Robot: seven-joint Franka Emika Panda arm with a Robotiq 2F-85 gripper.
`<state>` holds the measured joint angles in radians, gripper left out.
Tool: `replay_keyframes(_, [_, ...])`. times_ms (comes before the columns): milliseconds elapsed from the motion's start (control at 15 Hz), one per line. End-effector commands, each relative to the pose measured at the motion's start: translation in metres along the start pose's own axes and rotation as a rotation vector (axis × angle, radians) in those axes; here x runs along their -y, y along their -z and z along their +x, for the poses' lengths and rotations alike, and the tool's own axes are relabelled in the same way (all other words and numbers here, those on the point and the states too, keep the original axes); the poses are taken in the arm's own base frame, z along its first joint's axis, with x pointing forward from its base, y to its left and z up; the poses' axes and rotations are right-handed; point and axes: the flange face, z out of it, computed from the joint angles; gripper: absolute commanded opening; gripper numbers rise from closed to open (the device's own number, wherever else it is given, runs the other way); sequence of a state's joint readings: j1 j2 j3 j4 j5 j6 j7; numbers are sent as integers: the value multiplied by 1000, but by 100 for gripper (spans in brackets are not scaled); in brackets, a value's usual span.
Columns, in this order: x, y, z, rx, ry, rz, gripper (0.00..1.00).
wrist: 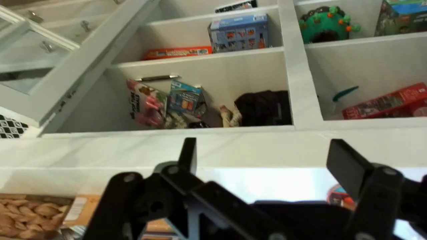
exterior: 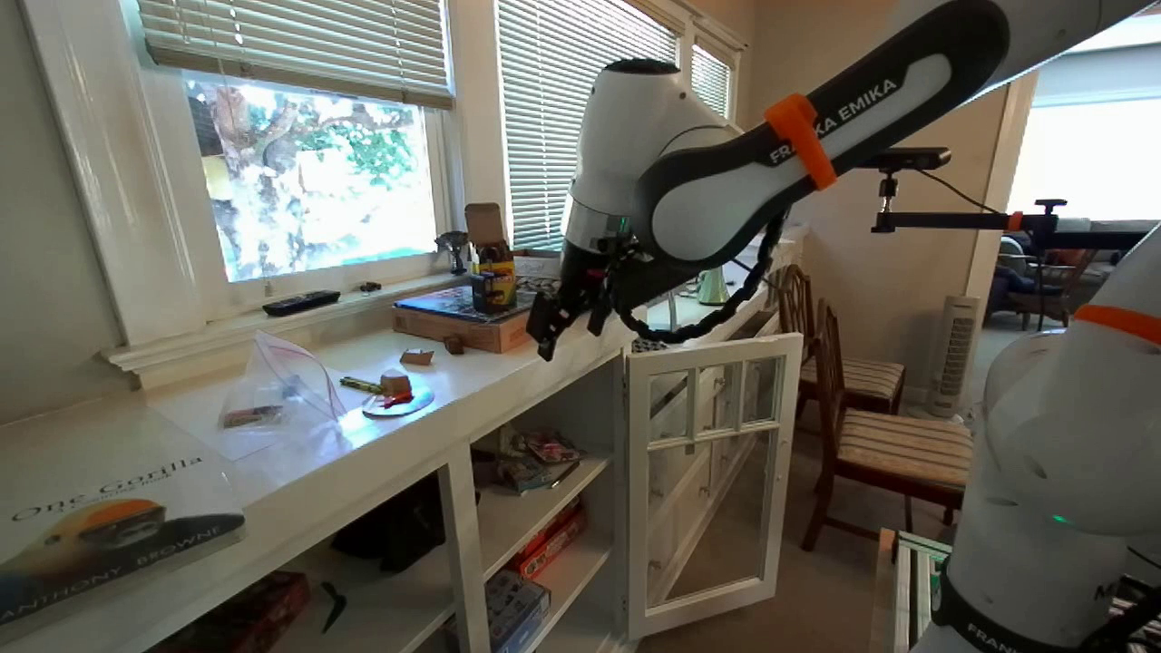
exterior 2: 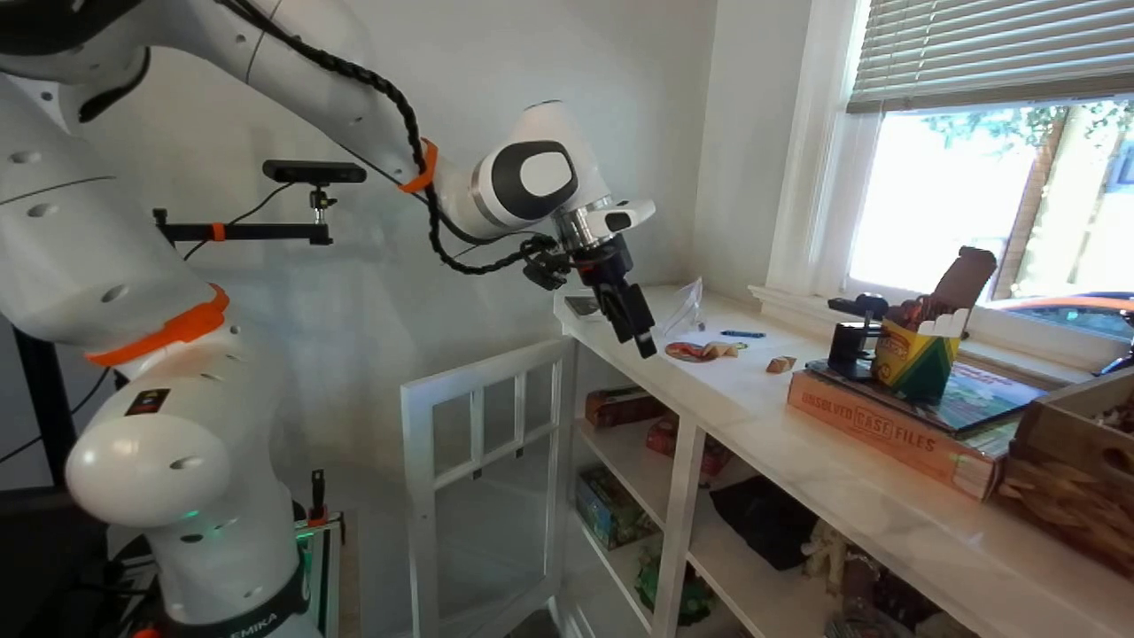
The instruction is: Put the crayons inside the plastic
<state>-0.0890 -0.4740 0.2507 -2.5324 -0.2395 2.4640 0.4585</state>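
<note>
Unsolved Case Files box (exterior 2: 886, 434) lies on the white countertop (exterior 2: 753, 381). Gripper (wrist: 263, 156) released, fingers (wrist: 189, 153) spread wide, hanging over the countertop's front edge, higher than the box and apart from it. Crayons (exterior 2: 915, 312): reddish-brown sticks poking up from the yellow-and-green crayon box (exterior 2: 921, 359), which sits on top of the Unsolved Case Files box; dark bottle (exterior 2: 849, 347) just beside it, also on top. Plastic zip-top bag (exterior: 299, 381) stands tented, well apart from the box; One Gorilla book (exterior: 118, 517) farther still, same direction. Stick-like pieces (exterior: 254, 415), reddish-brown, show low at the bag; inside or behind, can't tell. In the way between box and bag: brown block (exterior: 453, 345) near the box, folded tan piece (exterior: 417, 357) just beside it, then colourful disc (exterior: 413, 404) with a tan chunk (exterior: 395, 382) on it. Blue stick (exterior 2: 742, 334) past those, near the bag. Wooden crate (exterior 2: 1081, 470) just beside the box's opposite end, contact unclear. Glazed cabinet door (exterior: 712, 435) swung out, lower than the box, on its crate side.
</note>
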Motion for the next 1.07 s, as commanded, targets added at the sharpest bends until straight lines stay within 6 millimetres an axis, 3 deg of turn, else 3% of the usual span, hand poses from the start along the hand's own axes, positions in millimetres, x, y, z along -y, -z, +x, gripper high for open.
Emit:
replay_keyframes(0, [18, -8, 22, -91, 45, 113, 100])
replay_keyframes(533, [59, -21, 68, -138, 148, 307, 100])
replay_keyframes(1000, [93, -34, 106, -129, 254, 359, 100])
